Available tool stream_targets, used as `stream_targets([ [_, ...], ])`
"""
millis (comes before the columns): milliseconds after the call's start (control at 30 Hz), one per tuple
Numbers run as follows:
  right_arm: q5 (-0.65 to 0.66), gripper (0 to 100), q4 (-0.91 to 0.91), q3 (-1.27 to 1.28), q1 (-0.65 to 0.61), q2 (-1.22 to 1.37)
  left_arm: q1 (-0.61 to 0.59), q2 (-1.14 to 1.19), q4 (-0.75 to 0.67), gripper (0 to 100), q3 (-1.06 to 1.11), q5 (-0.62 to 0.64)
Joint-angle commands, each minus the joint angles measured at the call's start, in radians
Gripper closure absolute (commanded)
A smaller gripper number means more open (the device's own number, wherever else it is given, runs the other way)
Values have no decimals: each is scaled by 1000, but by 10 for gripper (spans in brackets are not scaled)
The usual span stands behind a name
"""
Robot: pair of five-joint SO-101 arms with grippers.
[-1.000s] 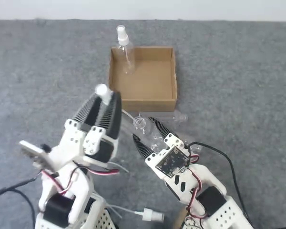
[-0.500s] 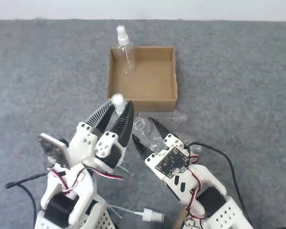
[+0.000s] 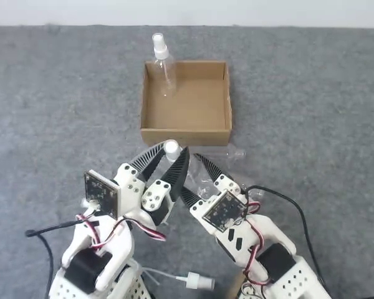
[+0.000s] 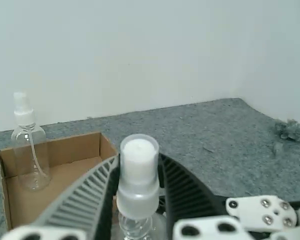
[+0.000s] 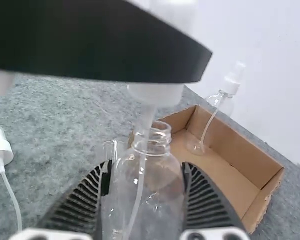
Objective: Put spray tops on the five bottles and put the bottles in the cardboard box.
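My left gripper (image 3: 171,151) is shut on a white spray top (image 3: 171,147), seen close up as the spray top (image 4: 138,170) in the left wrist view. My right gripper (image 3: 190,171) is shut on a clear bottle (image 3: 202,180) just in front of the cardboard box (image 3: 151,93). In the right wrist view the spray top's collar (image 5: 155,94) hangs right above the bottle (image 5: 147,185), and its thin tube runs down into the open neck. A capped bottle (image 3: 163,62) stands upright in the box's far left corner.
Another clear bottle (image 3: 234,152) lies on the grey carpet between the box and the right arm. A loose spray top (image 3: 196,281) with its tube lies near the front edge between the two arm bases. A black cable (image 3: 293,208) trails beside the right arm.
My left gripper has carried the spray top rightward and toward the arms, from beside the box's front left corner to above the bottle held by my right gripper, which kept still.
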Motion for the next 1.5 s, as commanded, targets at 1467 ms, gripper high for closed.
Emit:
stream_targets([
  [1467,18,991,1,23,-12,-21,-61,-17,14,954,-25,52],
])
